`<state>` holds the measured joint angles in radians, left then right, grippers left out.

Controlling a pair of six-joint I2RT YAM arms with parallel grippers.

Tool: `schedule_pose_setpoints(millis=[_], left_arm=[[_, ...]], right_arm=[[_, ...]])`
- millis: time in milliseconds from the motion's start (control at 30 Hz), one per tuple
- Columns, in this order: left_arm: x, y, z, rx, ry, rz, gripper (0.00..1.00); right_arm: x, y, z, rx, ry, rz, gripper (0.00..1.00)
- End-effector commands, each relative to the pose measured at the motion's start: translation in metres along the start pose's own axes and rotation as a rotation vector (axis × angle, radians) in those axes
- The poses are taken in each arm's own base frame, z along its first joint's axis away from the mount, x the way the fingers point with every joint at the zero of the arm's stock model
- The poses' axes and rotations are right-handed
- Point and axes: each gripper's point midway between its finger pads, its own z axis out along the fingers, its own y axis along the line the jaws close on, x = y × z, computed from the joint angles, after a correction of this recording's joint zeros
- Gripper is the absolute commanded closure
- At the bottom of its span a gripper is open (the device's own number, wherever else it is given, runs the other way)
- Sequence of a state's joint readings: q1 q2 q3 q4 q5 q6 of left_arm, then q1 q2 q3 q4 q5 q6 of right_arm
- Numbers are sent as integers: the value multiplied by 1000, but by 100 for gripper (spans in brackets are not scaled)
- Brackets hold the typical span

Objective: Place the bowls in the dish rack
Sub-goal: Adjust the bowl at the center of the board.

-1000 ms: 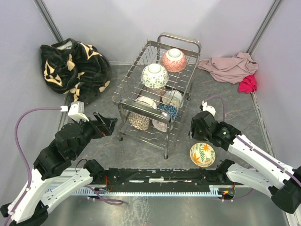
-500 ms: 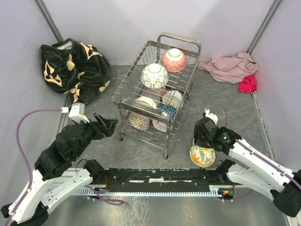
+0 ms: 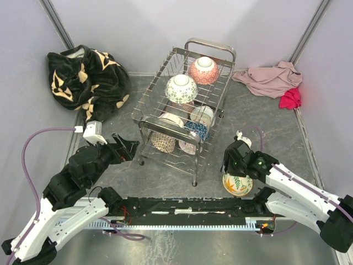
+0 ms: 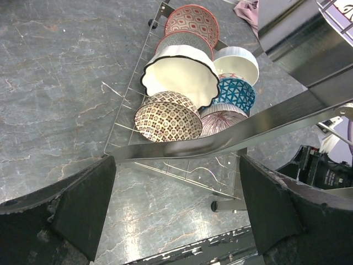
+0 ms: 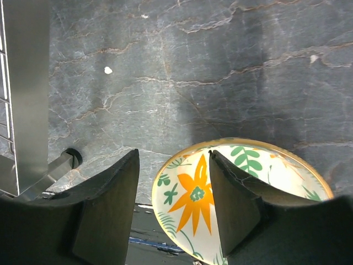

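Right wrist, lower centre: right gripper [image 5: 172,165] parted astride floral bowl [image 5: 198,194] rim; liable to skid if pinched shallow; left gripper [image 4: 174,165] spread wide, empty.

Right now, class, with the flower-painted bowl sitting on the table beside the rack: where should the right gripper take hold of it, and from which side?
Grip the flower-painted bowl by its rim, from above. It sits mouth-up on the table, so the thin edge is exposed; the open right gripper hangs with one finger outside it, one over the inside.
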<state>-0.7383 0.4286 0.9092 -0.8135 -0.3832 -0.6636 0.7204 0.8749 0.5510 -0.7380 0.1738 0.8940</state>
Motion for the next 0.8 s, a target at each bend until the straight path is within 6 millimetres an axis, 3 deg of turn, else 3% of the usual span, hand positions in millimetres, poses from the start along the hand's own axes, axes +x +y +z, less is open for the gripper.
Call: schedule_pose_setpoints(millis=[0, 367, 500, 767], left_arm=[[-9, -9, 3, 34, -29, 16, 1], [-6, -8, 5, 30, -23, 15, 1], [-7, -8, 4, 29, -27, 16, 1], [-5, -6, 4, 24, -26, 20, 1]], right_arm=[[3, 16, 7, -49, 6, -6, 39], [14, 17, 12, 20, 17, -77, 42], [11, 19, 10, 17, 3, -82, 53], [-15, 27, -8, 12, -78, -109, 76]])
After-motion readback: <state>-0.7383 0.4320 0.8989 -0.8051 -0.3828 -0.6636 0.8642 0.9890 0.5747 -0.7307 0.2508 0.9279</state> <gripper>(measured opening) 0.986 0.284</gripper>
